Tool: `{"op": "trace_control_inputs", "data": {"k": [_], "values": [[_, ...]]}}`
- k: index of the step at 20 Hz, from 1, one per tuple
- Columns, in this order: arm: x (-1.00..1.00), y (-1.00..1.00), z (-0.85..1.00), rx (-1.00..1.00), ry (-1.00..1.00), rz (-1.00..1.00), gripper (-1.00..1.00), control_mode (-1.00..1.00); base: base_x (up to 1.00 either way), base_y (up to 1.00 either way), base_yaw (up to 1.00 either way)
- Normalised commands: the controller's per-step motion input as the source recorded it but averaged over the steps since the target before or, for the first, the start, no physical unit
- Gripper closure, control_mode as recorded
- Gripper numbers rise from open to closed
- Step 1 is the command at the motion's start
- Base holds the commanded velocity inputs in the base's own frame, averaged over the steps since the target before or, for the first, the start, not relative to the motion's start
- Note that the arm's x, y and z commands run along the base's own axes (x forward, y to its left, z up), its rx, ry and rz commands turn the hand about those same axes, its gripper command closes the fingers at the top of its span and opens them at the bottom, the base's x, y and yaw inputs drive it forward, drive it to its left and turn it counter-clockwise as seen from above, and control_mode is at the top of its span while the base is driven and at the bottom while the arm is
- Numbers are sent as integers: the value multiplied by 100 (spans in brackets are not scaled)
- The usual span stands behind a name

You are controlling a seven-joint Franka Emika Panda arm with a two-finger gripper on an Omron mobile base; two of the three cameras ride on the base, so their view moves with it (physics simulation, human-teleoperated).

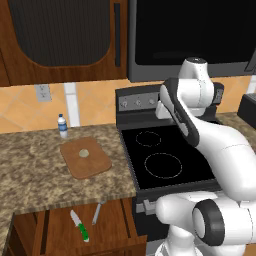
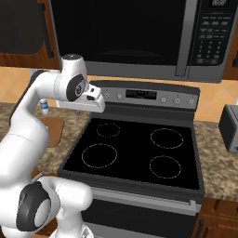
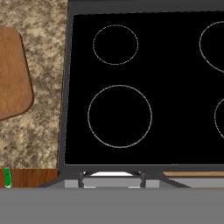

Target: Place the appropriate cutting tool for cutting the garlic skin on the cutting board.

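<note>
Left base view, left to right. Granite counter point(image 1: 35, 170) runs along the left side. A small water bottle point(image 1: 62, 125) with a blue cap stands upright at the back of it, near the wall, with a wall outlet point(image 1: 43, 92) above and to its left.

The cutting board point(image 1: 85, 157): flat, reddish-brown wood, roughly square with rounded corners, lying slightly rotated on the counter, just in front of the bottle. The garlic point(image 1: 84, 153), a small pale beige-green lump, sits on the board, slightly back of its centre.

Open drawer point(image 1: 80, 227) below the counter edge, wooden interior. Contents: the cutting tool point(image 1: 79, 226), a small knife with a bright green handle and short pale blade, lying flat, blade pointing away toward the counter and handle nearer the camera; a slim grey peeler point(image 1: 97, 213) just to its right, apart from it, angled slightly.

Right of the counter: black glass stove point(image 1: 165, 160) with four ring burners, control panel behind, microwave point(image 2: 139, 37) above. A toaster point(image 2: 228, 128) sits at the far right on the counter.

The arm is folded above the stove; its hand point(image 2: 90, 98) is held over the back left of the cooktop, well apart from the drawer. Fingertips visible at the bottom of the hand view, set wide apart, so gripper: open.

Hand view: looks down on the stove top; board corner at left edge, a green sliver of the knife handle at lower left.
</note>
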Motion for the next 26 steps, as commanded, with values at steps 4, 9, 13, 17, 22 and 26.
{"op": "trace_control_inputs", "data": {"k": [4,9,13,17,22,26], "values": [[-9,0,0,0,0,0,-100,-100,0,0,0],[-87,43,-24,0,0,0,-100,-100,0,0,0],[-77,70,-29,0,0,0,-100,-100,0,0,0],[-41,66,-31,0,3,0,-100,-100,0,0,0],[-21,70,-22,0,4,1,-100,-100,0,0,0],[-31,62,-18,0,3,0,-100,-100,0,0,0]]}}
